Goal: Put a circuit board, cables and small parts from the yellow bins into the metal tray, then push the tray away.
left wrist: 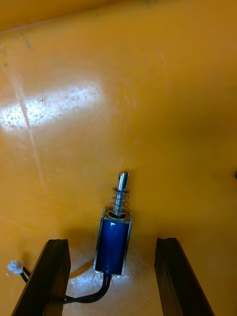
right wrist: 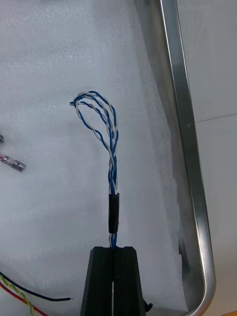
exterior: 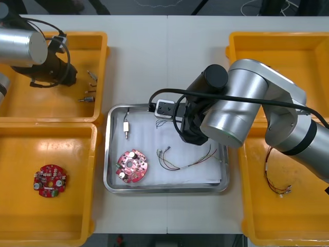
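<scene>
Our left gripper [left wrist: 111, 244] stands spread in a left yellow bin [exterior: 51, 105], a small metal part [left wrist: 114, 232] between its fingers. A circuit board [exterior: 132, 166] lies in the metal tray [exterior: 109, 154]; to its right, our right gripper [right wrist: 114, 251] pinches the twisted blue and white cable [right wrist: 111, 163].
</scene>
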Controlling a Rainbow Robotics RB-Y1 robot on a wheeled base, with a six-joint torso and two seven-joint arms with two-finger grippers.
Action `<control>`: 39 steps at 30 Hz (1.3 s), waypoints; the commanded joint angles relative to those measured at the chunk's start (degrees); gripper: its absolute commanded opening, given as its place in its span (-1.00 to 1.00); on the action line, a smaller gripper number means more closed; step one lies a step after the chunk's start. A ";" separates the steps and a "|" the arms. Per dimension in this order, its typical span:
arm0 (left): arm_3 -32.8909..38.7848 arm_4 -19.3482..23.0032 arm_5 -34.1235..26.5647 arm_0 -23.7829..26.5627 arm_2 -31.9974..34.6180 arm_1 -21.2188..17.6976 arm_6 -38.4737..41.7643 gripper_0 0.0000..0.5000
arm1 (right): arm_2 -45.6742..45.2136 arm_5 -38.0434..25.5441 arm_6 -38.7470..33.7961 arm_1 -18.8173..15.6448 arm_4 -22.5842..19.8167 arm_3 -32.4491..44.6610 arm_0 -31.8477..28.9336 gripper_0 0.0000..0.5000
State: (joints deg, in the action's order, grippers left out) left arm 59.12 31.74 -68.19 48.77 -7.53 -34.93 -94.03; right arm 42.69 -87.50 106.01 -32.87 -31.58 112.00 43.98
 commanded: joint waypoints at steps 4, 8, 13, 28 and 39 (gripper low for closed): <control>1.08 0.16 -0.54 2.03 -0.11 1.00 -4.41 1.00 | 0.38 4.45 2.71 1.05 1.08 -1.44 -2.50 -1.00; 1.08 0.16 -0.54 1.85 -0.20 0.92 -4.32 1.00 | 2.05 7.52 3.15 0.52 1.79 -2.76 -2.94 -1.00; 1.17 0.16 -0.45 1.85 -0.11 0.92 -4.23 -1.00 | 4.25 9.37 3.07 0.09 4.95 -3.55 -3.11 -1.00; 7.68 -3.35 -11.09 1.85 6.30 0.92 -2.21 -1.00 | 4.25 9.46 2.80 -0.88 6.45 -3.55 -4.52 0.35; 21.12 -9.24 -28.84 0.45 9.12 1.09 0.34 -1.00 | 3.63 8.58 2.71 -0.88 8.73 -3.11 -4.52 1.00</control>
State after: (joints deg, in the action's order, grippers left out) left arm 74.68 24.40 -94.19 48.75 0.38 -34.64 -94.02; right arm 46.40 -78.56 107.80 -32.91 -23.44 107.66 39.85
